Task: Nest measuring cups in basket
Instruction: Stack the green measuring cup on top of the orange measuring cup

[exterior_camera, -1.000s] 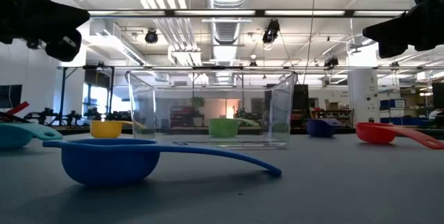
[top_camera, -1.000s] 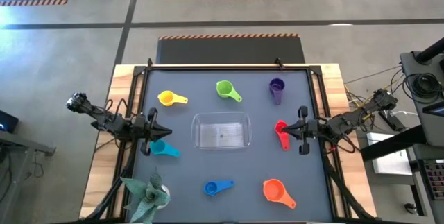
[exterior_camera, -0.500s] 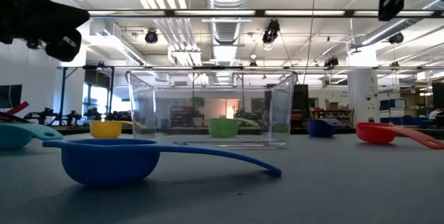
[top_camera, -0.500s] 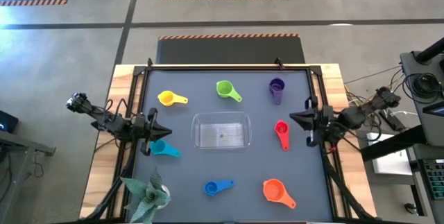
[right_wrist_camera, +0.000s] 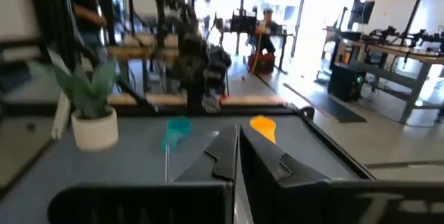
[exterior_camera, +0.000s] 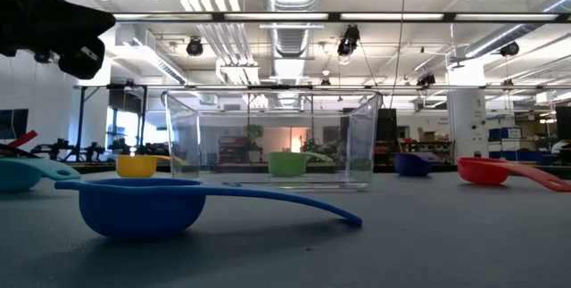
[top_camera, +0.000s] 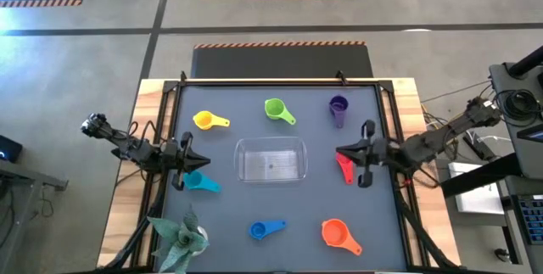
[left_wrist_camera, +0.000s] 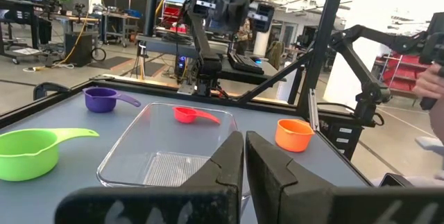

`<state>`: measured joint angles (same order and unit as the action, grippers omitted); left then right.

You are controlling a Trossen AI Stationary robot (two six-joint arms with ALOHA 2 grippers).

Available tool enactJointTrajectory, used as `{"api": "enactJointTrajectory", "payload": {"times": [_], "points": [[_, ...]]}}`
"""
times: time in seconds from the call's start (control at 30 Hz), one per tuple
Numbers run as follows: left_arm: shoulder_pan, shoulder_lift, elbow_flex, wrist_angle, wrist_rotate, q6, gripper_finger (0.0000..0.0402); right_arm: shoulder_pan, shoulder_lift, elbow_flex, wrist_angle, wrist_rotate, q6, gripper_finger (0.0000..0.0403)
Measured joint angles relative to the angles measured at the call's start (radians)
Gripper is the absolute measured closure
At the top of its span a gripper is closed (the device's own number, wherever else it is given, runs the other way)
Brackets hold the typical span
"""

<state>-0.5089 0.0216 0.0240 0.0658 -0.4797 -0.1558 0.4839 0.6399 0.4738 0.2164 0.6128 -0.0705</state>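
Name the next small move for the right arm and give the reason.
Probably open the right end effector and lower it onto the red cup: its fingers are shut high above that cup, and the basket beside it holds nothing.

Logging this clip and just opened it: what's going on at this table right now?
Nothing is held yet. Seven measuring cups lie scattered around the empty clear basket at the table's middle. The right gripper, shut, hangs above the table over the red cup, without touching it as far as the views show. The left gripper, also shut, waits at the table's left edge near the teal cup. No cup is in the basket.
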Motion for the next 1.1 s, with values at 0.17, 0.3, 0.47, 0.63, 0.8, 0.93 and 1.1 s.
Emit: {"api": "enactJointTrajectory", "payload": {"times": [0.17,0.3,0.47,0.63,0.8,0.93,1.1], "points": [[0.0,0.0,0.0,0.0,0.0,0.0,0.0402,0.0,-0.004,0.0,0.001,0.001,0.003,0.0394],[0.0,0.0,0.0,0.0,0.0,0.0,0.0402,-0.001,-0.012,-0.001,-0.035,0.002,0.004,0.0394],[0.0,0.0,0.0,0.0,0.0,0.0,0.0402,-0.004,-0.008,-0.005,-0.058,0.072,-0.023,0.0394],[0.0,0.0,0.0,0.0,0.0,0.0,0.0402,-0.005,-0.009,-0.005,-0.067,0.077,-0.044,0.0394],[0.0,0.0,0.0,0.0,0.0,0.0,0.0402,-0.007,-0.009,-0.005,-0.088,0.079,-0.046,0.0394],[0.0,0.0,0.0,0.0,0.0,0.0,0.0402,-0.014,-0.009,-0.005,-0.09,0.08,-0.044,0.0394],[0.0,0.0,0.0,0.0,0.0,0.0,0.0402,-0.016,-0.009,-0.005,-0.091,0.08,-0.012,0.0394]]}}
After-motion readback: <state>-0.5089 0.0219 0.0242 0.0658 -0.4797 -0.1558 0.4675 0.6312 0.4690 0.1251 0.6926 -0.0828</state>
